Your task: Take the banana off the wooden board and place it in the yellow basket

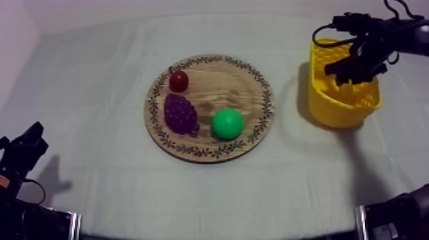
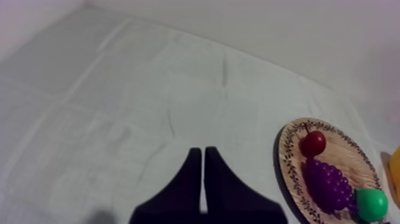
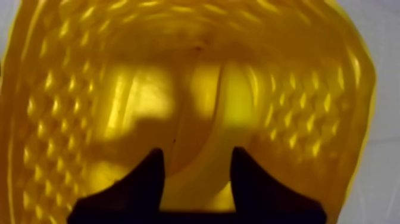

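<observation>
Grey-white is being shown by the cloth (image 1: pixel 96 83), light brown with a dark leafy band round the rim by the wooden board (image 1: pixel 242 89), red by the small red fruit (image 1: pixel 179 81), purple by the grapes (image 1: pixel 180 113), bright green by the green fruit (image 1: pixel 227 123), lattice-patterned yellow by the basket (image 1: pixel 338 108), and black by the left claw (image 2: pixel 204 152).

A grey-white cloth (image 1: pixel 115 179) covers the table (image 1: pixel 210 204), marked by faint fold lines. A pale, bare wall (image 1: pixel 159 7) rises behind its far edge. Soft light casts dim shadows.
</observation>
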Controlling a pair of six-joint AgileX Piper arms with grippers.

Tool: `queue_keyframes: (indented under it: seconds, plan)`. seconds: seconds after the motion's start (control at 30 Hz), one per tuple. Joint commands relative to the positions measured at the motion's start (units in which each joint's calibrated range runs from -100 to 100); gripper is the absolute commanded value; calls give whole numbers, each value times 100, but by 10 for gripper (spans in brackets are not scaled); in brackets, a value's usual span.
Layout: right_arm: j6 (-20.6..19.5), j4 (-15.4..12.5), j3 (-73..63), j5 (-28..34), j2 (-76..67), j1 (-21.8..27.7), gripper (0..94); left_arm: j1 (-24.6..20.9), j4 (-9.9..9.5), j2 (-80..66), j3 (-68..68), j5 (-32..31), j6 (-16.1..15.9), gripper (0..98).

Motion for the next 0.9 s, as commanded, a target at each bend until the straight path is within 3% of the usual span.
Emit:
queue_keyframes:
  seconds: [0.0, 0.13, 0.47, 0.7, 0.87]
  plan:
    - [34, -59, -47, 22, 7, -2, 140, -1, 2, -3, 3, -2, 0, 1]
    - [72, -119, -120, 11, -4, -3, 41, -1, 2, -3, 3, -2, 0, 1]
    - [-88, 62, 22, -120, -681, -69, 17, -1, 2, -3, 3, -2, 0, 1]
    - [-54, 32, 1581, -794, -2561, 49, 7, -1, 2, -3, 3, -2, 0, 1]
    - [184, -181, 2832, -1171, -4005, 53, 6, -1, 2, -3, 3, -2, -3, 1]
